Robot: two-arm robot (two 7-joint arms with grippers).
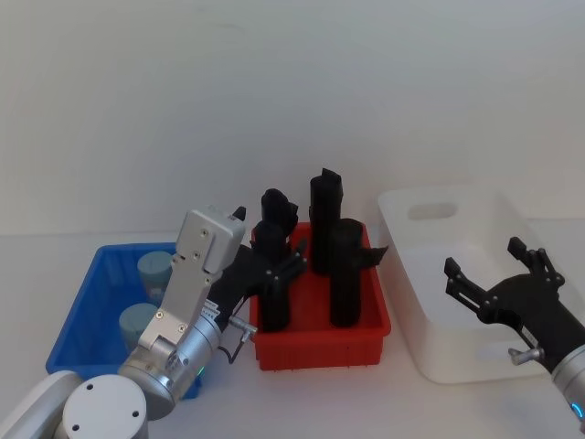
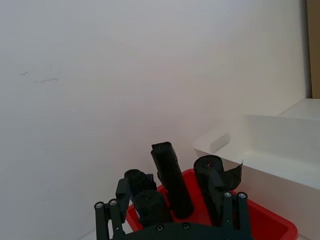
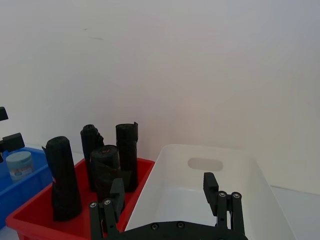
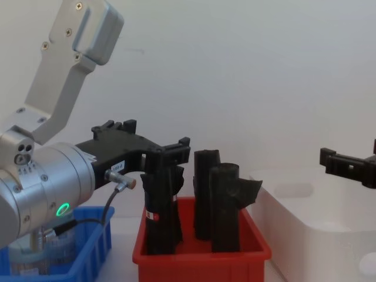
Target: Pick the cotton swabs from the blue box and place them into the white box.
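Note:
Two cotton swabs jars, clear with pale grey-blue lids, stand in the blue box (image 1: 87,302): one at the back (image 1: 154,268), one nearer (image 1: 137,322). One jar (image 3: 19,165) also shows in the right wrist view. My left gripper (image 1: 270,242) hovers open and empty at the red bin's left side, just right of the blue box, among the black rolls (image 2: 170,210). Above the white box (image 1: 402,206), my right gripper (image 1: 484,258) is open with nothing in it; the box below looks empty (image 3: 165,205).
Between the blue and white boxes stands a red bin (image 1: 320,349) holding several tall black wrapped rolls (image 1: 345,274). They rise above the bin walls, level with my left gripper's fingers (image 4: 182,145). A plain white wall stands behind the table.

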